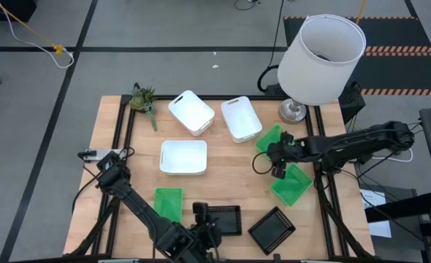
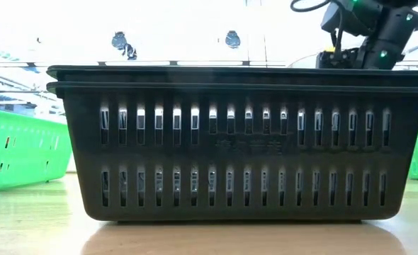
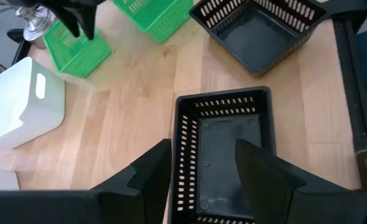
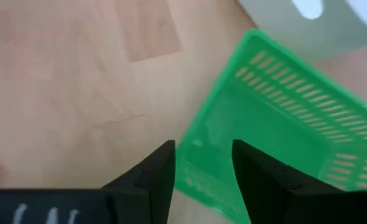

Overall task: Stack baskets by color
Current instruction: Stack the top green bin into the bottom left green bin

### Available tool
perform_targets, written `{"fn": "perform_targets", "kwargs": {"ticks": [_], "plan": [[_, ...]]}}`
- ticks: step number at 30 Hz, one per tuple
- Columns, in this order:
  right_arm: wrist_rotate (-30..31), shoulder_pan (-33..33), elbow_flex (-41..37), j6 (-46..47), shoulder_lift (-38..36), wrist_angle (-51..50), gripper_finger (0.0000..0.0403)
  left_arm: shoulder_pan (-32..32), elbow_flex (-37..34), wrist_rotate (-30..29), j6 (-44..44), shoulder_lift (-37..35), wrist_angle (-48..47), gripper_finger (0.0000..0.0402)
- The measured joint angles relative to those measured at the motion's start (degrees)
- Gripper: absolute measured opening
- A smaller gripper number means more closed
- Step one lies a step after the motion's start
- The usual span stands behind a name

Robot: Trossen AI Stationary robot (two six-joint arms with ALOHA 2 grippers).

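Right claw (image 1: 277,166) over green baskets at the table's (image 1: 230,183) right edge.
Fingers parted, holding nothing, straddling the rim of one green basket (image 4: 283,124); bare wood lies beside it. Left claw (image 3: 202,171), open, hovers above a black basket (image 3: 224,149).

Overhead down on table (image 1: 223,157), low level view close, wrists near
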Motion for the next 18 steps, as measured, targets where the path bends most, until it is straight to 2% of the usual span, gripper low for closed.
{"fn": "perform_targets", "kwargs": {"ticks": [5,12,15,18], "plan": [[-3.41,0.28,0.00,0.17,0.53,0.18,0.0148,0.08,0.00,-0.07,0.47,0.00,0.00,0.0179],[-1.41,0.76,0.00,-0.89,3.25,1.06,0.0132,0.52,0.00,-0.08,1.32,0.00,0.33,0.0179],[-1.44,0.68,0.00,-0.68,5.13,1.51,0.0114,0.66,0.00,-0.05,1.50,0.00,0.32,0.0179],[-1.53,0.35,0.00,0.92,6.82,1.80,0.0079,0.78,0.00,-0.06,1.76,0.00,0.33,0.0179]]}}
